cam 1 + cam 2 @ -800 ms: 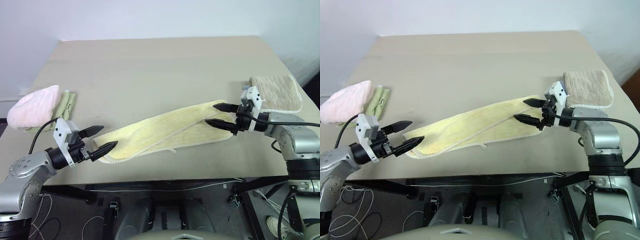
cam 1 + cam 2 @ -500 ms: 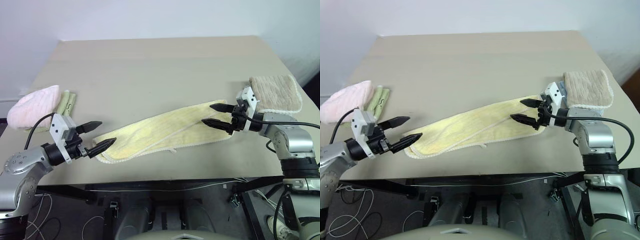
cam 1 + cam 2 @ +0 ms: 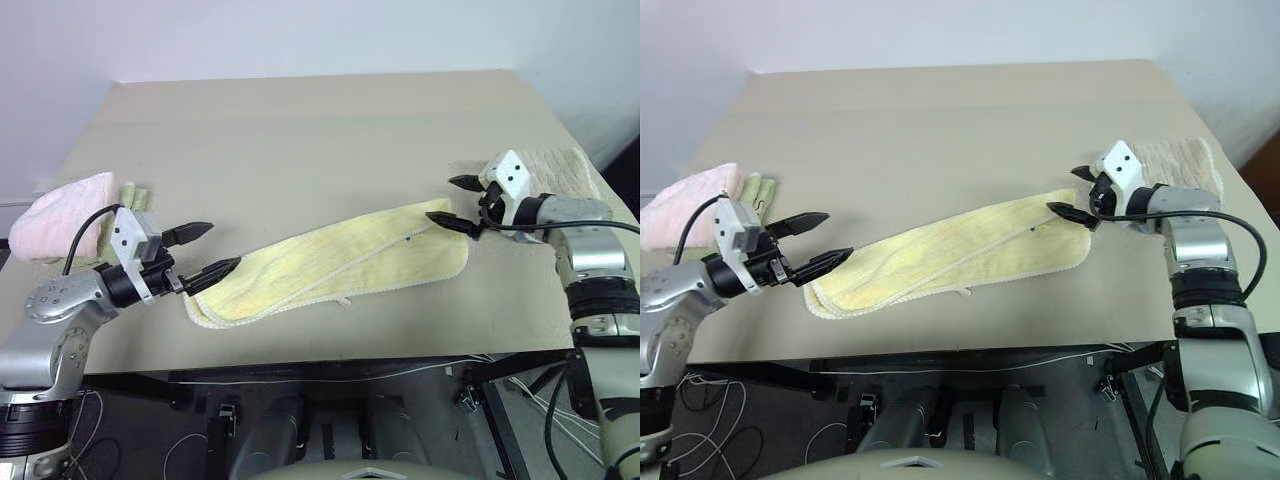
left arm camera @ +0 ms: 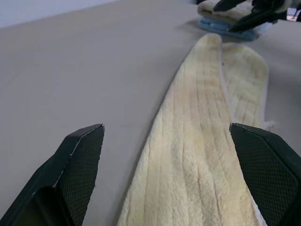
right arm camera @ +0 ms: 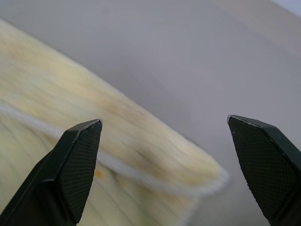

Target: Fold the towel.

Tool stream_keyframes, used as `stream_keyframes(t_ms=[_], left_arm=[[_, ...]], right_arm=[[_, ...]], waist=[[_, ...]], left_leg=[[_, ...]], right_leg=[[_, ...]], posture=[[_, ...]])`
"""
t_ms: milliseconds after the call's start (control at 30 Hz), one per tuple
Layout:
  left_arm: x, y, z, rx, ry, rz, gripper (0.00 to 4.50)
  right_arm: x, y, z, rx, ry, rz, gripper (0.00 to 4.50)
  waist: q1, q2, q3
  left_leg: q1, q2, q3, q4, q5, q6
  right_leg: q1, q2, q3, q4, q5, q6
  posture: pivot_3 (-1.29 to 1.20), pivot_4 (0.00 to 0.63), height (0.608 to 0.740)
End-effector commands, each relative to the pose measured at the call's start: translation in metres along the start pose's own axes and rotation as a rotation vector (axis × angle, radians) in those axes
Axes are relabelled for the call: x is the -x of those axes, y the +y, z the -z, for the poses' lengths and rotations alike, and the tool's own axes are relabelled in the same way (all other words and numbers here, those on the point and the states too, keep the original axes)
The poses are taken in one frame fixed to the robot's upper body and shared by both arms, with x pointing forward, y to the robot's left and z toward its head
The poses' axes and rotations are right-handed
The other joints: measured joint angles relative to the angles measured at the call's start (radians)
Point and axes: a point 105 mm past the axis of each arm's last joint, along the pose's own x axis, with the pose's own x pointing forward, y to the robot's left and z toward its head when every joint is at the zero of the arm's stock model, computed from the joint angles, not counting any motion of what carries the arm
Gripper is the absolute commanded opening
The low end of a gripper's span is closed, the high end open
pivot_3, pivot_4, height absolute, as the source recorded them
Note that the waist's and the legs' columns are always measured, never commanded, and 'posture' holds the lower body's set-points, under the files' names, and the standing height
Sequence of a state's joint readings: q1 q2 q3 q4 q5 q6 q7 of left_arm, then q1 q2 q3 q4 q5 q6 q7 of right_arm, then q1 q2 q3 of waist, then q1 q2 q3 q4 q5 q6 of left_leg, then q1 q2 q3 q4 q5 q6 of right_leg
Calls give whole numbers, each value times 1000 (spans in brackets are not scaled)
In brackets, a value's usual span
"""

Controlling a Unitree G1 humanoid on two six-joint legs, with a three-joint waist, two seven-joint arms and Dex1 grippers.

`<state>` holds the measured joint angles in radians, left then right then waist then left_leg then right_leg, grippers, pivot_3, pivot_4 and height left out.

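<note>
Diagonally across the lower middle of the beige desk [image 3: 300, 140] lies the long pale yellow terry-cloth towel [image 3: 330, 265], doubled lengthwise. Both pincers, left [image 3: 205, 252] and right [image 3: 458, 203], gape empty at its ends, seemingly poised to grab them.

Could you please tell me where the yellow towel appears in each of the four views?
Left eye: towel slants across the lower middle.
Right eye: towel, same slant, lower middle.
Left wrist: strip running away between the fingers.
Right wrist: its end, left half.
Shared landmark: the tan table.
</note>
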<state>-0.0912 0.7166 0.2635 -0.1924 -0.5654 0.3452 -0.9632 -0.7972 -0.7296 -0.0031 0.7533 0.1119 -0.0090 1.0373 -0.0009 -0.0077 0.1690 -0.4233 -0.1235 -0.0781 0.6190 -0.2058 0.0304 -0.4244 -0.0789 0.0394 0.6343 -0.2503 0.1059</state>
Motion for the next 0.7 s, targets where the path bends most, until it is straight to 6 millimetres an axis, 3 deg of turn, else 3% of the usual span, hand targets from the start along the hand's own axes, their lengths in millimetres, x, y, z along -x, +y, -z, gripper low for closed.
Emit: stream_keyframes(t_ms=[33, 100, 200, 333, 700], left_arm=[[2, 2, -2, -38, -14, -1, 4476], [1, 1, 2, -43, -5, 10, 4476], [-2, 0, 6, -54, 7, 15, 4476], [-8, -8, 10, -42, -10, 31, 4476], [-10, -20, 10, -43, -21, 42, 4476]], right_arm=[[9, -16, -5, 91, 39, 13, 4500], [13, -26, 5, 138, 120, 50, 4500], [12, -36, 5, 149, 136, 107, 4500], [-2, -26, 15, 191, 185, 79, 4500], [-20, -19, 4, 238, 126, 81, 4500]], waist=[[-9, 0, 0], [-13, 0, 0], [-15, 0, 0], [-20, 0, 0], [-16, 0, 0]], left_leg=[[0, 0, 0, 0, 0, 0], [0, 0, 0, 0, 0, 0], [0, 0, 0, 0, 0, 0], [1, 0, 0, -1, 0, -1], [2, 0, 0, -1, 1, 0]], right_leg=[[0, 0, 0, 0, 0, 0], [0, 0, 0, 0, 0, 0], [0, 0, 0, 0, 0, 0], [0, 0, 0, 1, 0, 0], [1, 1, 1, 1, 0, 0]], posture=[[0, 150, 740], [0, 150, 740], [0, 150, 740], [0, 150, 740], [0, 150, 740]])
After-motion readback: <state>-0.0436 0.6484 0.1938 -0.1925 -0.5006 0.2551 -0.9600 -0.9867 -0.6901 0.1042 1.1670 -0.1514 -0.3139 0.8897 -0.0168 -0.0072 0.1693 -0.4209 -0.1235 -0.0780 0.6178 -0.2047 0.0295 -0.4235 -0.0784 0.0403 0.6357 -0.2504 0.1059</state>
